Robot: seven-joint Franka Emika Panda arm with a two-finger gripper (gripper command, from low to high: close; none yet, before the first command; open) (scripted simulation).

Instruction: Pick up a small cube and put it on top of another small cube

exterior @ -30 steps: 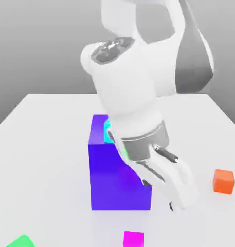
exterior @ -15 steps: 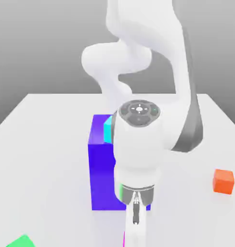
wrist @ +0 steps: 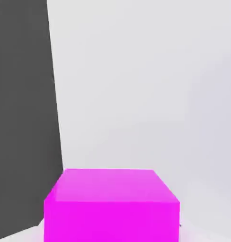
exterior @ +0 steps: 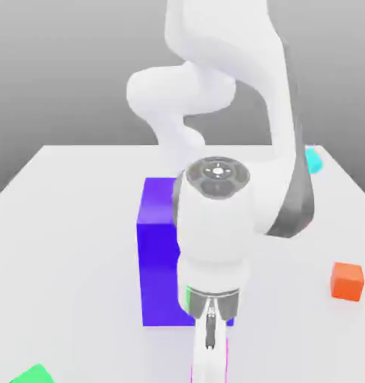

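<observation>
Jaws are closed on the magenta cube [wrist: 111, 208], lifted a little, at the exterior view's bottom centre; carrying and stacking remain. Green cube [exterior: 33, 374] waits lower left, top bare. Four small cubes: one magenta, one green, one orange [exterior: 347, 281], one cyan [exterior: 313, 159], plus one blue-purple block [exterior: 157, 262] on the counter [exterior: 66, 224].

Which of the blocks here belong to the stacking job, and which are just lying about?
Job: magenta cube, right at the hand camera; green cube, at the table's near edge.
Lying about: big blue block; orange cube; cyan cube.
</observation>
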